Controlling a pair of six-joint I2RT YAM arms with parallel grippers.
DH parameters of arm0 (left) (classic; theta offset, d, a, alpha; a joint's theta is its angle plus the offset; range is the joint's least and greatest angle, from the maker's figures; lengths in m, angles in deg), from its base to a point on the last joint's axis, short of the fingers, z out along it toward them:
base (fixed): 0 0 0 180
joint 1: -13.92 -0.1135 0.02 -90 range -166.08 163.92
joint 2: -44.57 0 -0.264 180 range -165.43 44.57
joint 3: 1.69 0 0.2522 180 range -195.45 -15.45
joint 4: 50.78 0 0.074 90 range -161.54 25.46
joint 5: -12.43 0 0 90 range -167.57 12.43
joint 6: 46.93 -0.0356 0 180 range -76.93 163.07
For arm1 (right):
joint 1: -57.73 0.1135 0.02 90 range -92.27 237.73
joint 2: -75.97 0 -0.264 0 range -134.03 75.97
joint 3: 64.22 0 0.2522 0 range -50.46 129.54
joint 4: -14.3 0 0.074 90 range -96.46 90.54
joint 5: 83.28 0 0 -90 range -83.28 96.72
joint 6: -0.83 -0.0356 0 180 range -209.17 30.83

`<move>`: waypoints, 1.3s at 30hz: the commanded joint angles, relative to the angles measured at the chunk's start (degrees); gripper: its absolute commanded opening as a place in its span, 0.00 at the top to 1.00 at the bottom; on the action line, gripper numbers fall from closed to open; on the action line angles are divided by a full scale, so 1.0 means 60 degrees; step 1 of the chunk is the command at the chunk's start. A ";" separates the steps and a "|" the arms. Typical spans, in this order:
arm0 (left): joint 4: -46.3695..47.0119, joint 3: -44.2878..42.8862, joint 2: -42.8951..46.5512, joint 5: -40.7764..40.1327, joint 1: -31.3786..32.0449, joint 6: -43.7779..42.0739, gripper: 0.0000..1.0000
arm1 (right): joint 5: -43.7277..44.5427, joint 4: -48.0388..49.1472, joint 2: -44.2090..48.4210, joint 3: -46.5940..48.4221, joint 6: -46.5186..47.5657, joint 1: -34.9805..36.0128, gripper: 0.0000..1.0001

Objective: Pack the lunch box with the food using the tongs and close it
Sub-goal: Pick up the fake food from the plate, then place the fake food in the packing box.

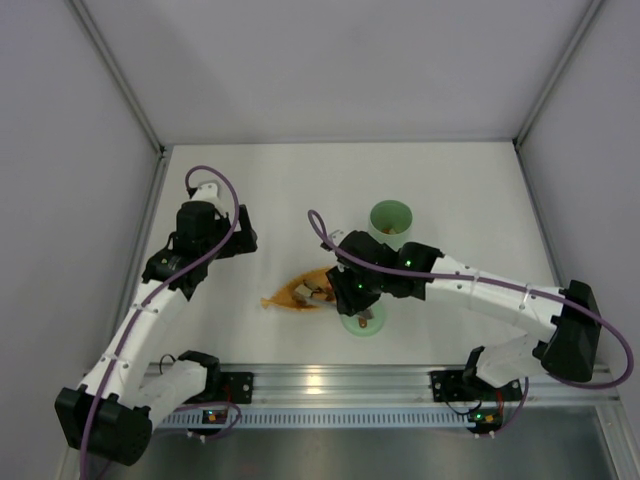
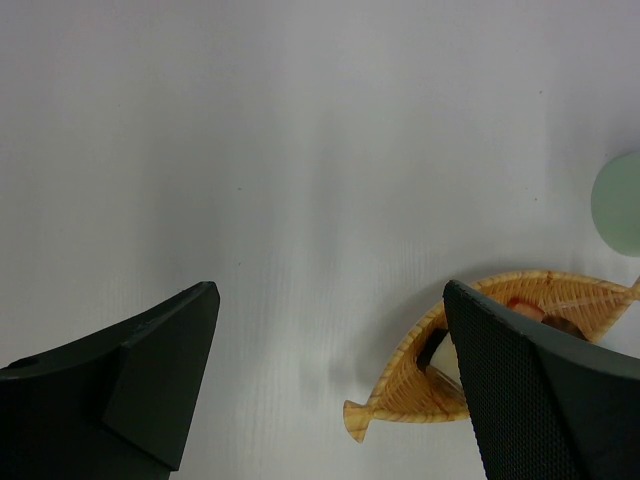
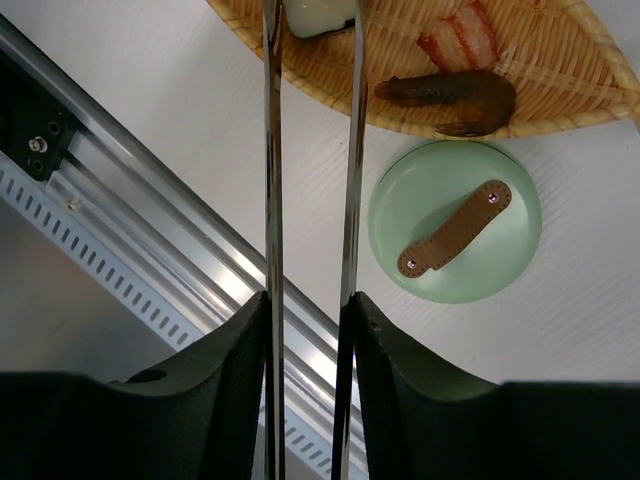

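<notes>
My right gripper [image 3: 310,300] is shut on the tongs [image 3: 270,150], one slim arm pressed by each finger. The tongs reach up to the orange dish [image 3: 560,60], and their arms flank a white food piece [image 3: 318,15] at the frame's top edge. An orange-red piece [image 3: 460,40] and a brown piece [image 3: 450,95] lie beside it. The green lid [image 3: 455,235] with its brown handle lies flat just below the dish. The lunch box [image 1: 390,222] stands uncovered behind my right gripper [image 1: 350,288]. My left gripper [image 2: 330,290] hangs open and holds nothing, left of the dish [image 2: 420,380].
The aluminium rail [image 1: 320,385] runs along the near table edge, close to the lid [image 1: 362,320]. Grey walls close in the back and both sides. A pale edge of the lunch box [image 2: 622,205] shows at the right of the left wrist view.
</notes>
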 commanded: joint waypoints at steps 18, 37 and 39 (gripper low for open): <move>0.0209 -0.0161 -0.0018 0.0074 -0.0033 -0.0036 0.01 | 0.2746 -0.1780 0.1400 0.2016 0.0130 0.0031 0.77; 0.0252 -0.0161 -0.0003 0.0133 -0.0033 -0.0021 0.01 | 0.4622 -0.3436 0.2895 0.2603 0.0540 -0.2533 0.74; 0.0252 -0.0147 -0.0003 0.0133 -0.0033 -0.0021 0.01 | 0.4608 -0.3437 0.2924 0.2515 0.0540 -0.2562 0.73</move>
